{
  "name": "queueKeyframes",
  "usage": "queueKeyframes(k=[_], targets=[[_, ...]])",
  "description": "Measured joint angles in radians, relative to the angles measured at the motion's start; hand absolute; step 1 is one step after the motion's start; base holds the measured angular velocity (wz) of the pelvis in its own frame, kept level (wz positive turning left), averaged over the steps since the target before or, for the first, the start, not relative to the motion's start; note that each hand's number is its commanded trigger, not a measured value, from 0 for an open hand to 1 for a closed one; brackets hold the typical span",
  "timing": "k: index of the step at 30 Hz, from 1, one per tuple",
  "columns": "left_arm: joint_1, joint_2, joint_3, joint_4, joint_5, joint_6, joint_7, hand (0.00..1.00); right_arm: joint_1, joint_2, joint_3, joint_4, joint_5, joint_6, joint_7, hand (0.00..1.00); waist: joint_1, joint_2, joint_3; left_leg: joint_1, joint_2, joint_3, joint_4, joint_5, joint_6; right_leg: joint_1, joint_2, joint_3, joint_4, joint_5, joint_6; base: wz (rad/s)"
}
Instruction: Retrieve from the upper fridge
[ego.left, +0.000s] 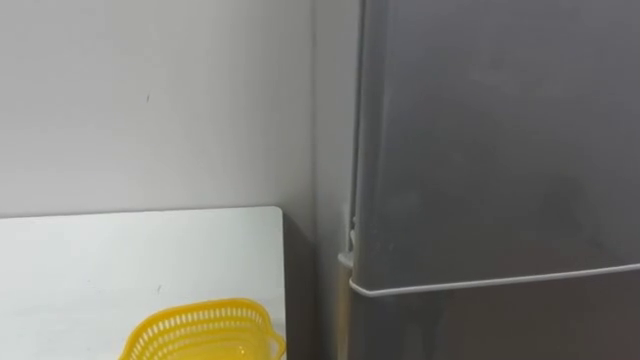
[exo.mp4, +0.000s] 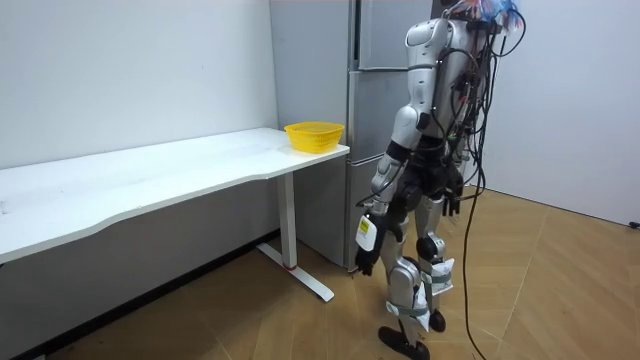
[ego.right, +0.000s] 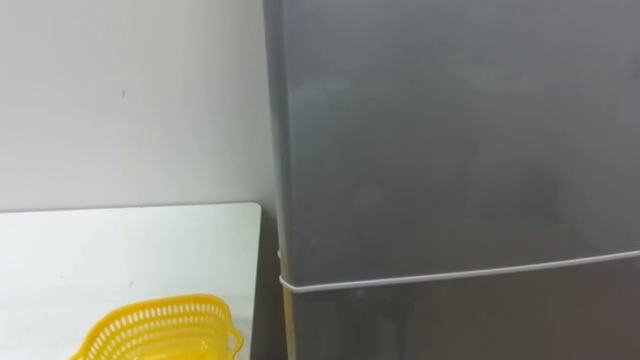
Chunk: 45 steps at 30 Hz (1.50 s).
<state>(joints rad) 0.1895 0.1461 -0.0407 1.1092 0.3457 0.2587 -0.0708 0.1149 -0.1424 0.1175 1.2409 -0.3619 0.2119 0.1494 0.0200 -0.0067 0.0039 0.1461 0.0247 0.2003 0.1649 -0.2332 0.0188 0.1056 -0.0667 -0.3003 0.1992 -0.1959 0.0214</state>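
While the robot stands upright on the wooden floor (exo.mp4: 540, 290), it faces the grey fridge (ego.left: 490, 150) at close range.

- Fridge: tall, set against the white wall (ego.left: 150, 100), just beside the bench's end. Its upper door (ego.left: 500, 120) is closed and flush; a pale seam (ego.left: 500, 280) divides it from the lower door (ego.left: 500, 325), also closed.
- Bench (ego.left: 100, 260): white top on a white leg, running along the wall to the robot's left.
- Basket (ego.left: 205, 330): yellow plastic lattice, upright on the bench corner nearest the fridge.
- Left robot hand (exo.mp4: 366, 250): hanging low beside the thigh, well apart from the fridge; whether its fingers are wide or narrow I cannot tell.
- Right robot hand (exo.mp4: 453, 203): hanging at the hip on the far side; finger state cannot be told.
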Motion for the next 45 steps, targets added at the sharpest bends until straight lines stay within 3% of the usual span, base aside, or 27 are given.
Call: queueKeyframes(k=[6, 11, 15, 18, 23, 26, 28, 31, 34, 38, 42, 45], targets=[[0.001, -0.009, 0.08, 0.002, -0.059, -0.002, 0.067, 0.0, 0.001, 0.0, -0.014, 0.015, 0.018, 0.0, -0.006, 0.0, -0.003, 0.004, 0.0, 0.014, 0.0, -0.011, -0.004, -0.002, -0.002, 0.014, 0.002, -0.004, -0.013, -0.001, 0.001, 0.03], [0.014, -0.035, 0.161, 0.012, -0.153, -0.005, 0.127, 0.0, 0.001, 0.007, -0.014, 0.048, 0.02, 0.009, -0.019, 0.0, 0.007, 0.001, -0.0007, 0.022, 0.0, -0.01, -0.008, -0.006, -0.002, 0.021, 0.002, -0.006, -0.012, -0.004, 0.001, 0.0], [0.02, -0.048, 0.226, 0.011, -0.331, -0.009, 0.201, 0.0, 0.004, 0.008, -0.016, 0.049, 0.02, 0.01, -0.027, 0.0, 0.013, 0.002, -0.0012, 0.022, 0.0, -0.011, -0.01, -0.006, -0.002, 0.022, 0.002, -0.008, -0.011, -0.004, 0.002, 0.0], [0.019, -0.051, 0.275, -0.004, -0.473, -0.032, 0.261, 0.0, 0.002, 0.008, -0.029, 0.043, 0.02, 0.007, -0.029, 0.0, 0.015, 0.004, -0.0016, 0.024, 0.0, -0.011, -0.011, -0.006, -0.002, 0.022, 0.002, -0.009, -0.01, -0.004, 0.002, 0.0], [0.011, -0.057, 0.376, -0.071, -0.697, -0.109, 0.369, 0.0, 0.004, 0.008, -0.072, 0.043, 0.022, -0.009, -0.05, 0.0, 0.017, 0.005, -0.0011, 0.03, 0.0, -0.01, -0.013, -0.006, -0.002, 0.026, 0.003, -0.009, -0.008, -0.004, 0.002, 0.0], [0.015, -0.059, 0.382, -0.176, -0.797, -0.133, 0.44, 0.0, 0.005, 0.009, -0.072, 0.043, 0.022, -0.018, -0.066, 0.0, 0.017, 0.01, -0.0033, 0.033, 0.001, -0.01, -0.018, -0.006, -0.003, 0.032, 0.004, -0.008, -0.01, -0.003, 0.002, 0.0], [0.014, -0.06, 0.394, -0.303, -0.84, -0.16, 0.515, 0.0, 0.003, 0.009, -0.084, 0.036, 0.018, -0.036, -0.071, 0.0, 0.017, 0.011, -0.0053, 0.029, 0.001, -0.009, -0.02, -0.006, -0.003, 0.022, 0.007, -0.007, -0.007, -0.003, 0.001, 0.0], [0.01, -0.054, 0.391, -0.439, -0.845, -0.252, 0.597, 0.0, 0.006, 0.006, -0.09, 0.01, 0.011, -0.063, -0.084, 0.0, 0.018, 0.013, -0.0058, 0.02, 0.001, -0.006, -0.019, -0.006, -0.003, 0.009, 0.009, -0.004, 0.006, -0.003, 0.001, -0.06], [0.003, -0.051, 0.389, -0.509, -0.845, -0.31, 0.656, 0.0, 0.009, 0.005, -0.09, 0.003, 0.006, -0.085, -0.085, 0.0, 0.018, 0.017, -0.0074, 0.021, 0.001, 0.001, -0.021, -0.006, -0.003, 0.001, 0.009, -0.003, 0.007, -0.003, 0.001, -0.08], [0.027, -0.052, 0.39, -0.632, -0.846, -0.326, 0.733, 0.0, 0.047, 0.004, -0.102, -0.041, 0.007, -0.108, -0.085, 0.0, 0.017, 0.015, -0.0082, 0.024, 0.001, 0.001, -0.021, -0.006, -0.003, 0.0, 0.009, 0.0, 0.006, -0.003, 0.001, -0.01], [0.024, -0.048, 0.393, -0.747, -0.843, -0.378, 0.81, 0.0, 0.064, 0.005, -0.102, -0.046, 0.009, -0.12, -0.094, 0.0, 0.03, 0.019, -0.0087, 0.033, 0.0, 0.001, -0.02, -0.006, -0.003, 0.003, 0.01, 0.016, 0.005, -0.003, 0.001, -0.06], [0.024, -0.046, 0.393, -0.773, -0.842, -0.376, 0.849, 0.0, 0.081, 0.01, -0.104, -0.052, 0.009, -0.134, -0.092, 0.0, 0.035, 0.015, -0.0067, 0.04, 0.002, -0.001, -0.017, -0.006, -0.003, 0.013, 0.01, 0.009, 0.004, -0.003, 0.001, -0.01]])
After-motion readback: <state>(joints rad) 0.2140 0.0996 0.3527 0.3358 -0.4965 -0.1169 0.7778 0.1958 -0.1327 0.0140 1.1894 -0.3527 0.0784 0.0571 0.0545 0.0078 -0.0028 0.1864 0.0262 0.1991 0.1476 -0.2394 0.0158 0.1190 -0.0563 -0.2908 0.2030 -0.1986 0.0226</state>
